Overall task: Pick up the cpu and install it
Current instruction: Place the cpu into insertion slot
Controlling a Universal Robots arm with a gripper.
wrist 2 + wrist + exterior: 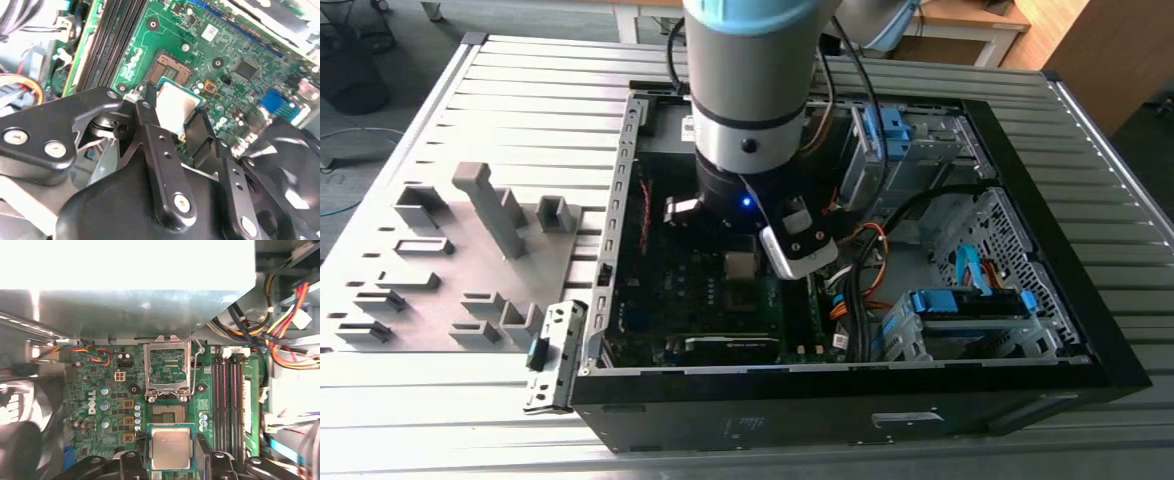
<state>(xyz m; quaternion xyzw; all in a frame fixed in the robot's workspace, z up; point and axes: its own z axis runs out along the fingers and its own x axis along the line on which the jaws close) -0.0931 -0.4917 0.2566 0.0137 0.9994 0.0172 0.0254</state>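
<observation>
Down inside the open computer case, my gripper hangs low over the green motherboard. Both wrist views show the cpu, a small square chip with a shiny silver-grey top. It sits level between my black fingers, and my gripper is shut on it. The open socket lies just beyond the chip, its metal load plate swung up and its lever raised. The chip hovers beside the socket rather than in it.
Black memory slots run alongside the socket, and a fan sits on the other side. Orange and yellow cables and a drive cage with blue latches fill the exterior view's right. Grey fixture blocks stand left of the case.
</observation>
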